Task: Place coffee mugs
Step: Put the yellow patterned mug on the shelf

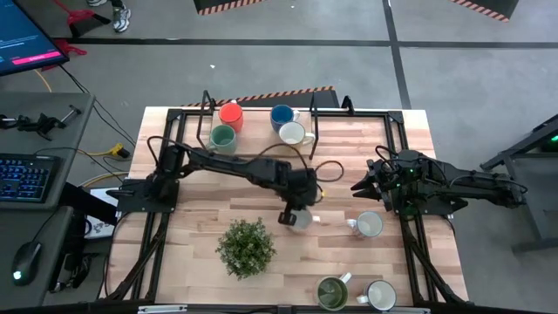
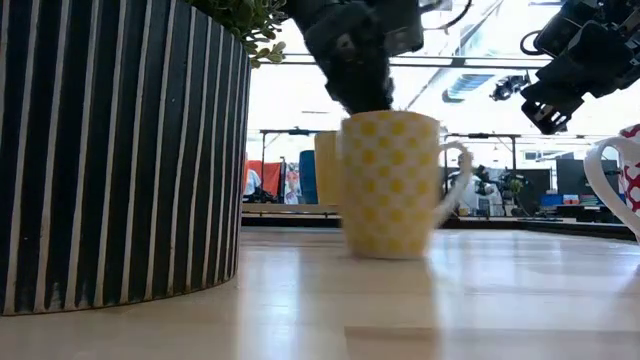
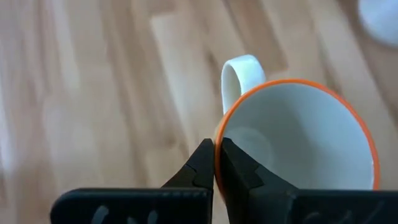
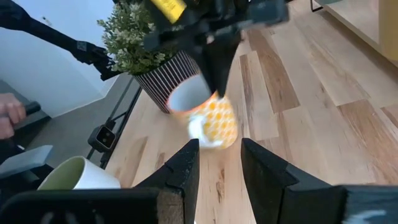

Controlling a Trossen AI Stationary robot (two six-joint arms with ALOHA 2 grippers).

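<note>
Left gripper [image 1: 291, 215] pinching yellow mug [image 1: 300, 218] by its rim at table centre, beside plant [image 1: 246, 247].

High view: four mugs racked at the back, three loose near right, eight counting the held one; low: mug bottom on or just above table; left wrist: fingers [image 3: 200, 169] clamped across rim for a controlled set-down; right wrist: right gripper [image 4: 217, 163] spread, empty, waiting near.

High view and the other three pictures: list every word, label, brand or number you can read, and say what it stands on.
No text can be read in any view.
Monitor at the table's left: pink band with writing, too small to read.
Yellow label on the left arm: blurred.
Yellow checked mug in the left tool: pattern only, no words.
</note>
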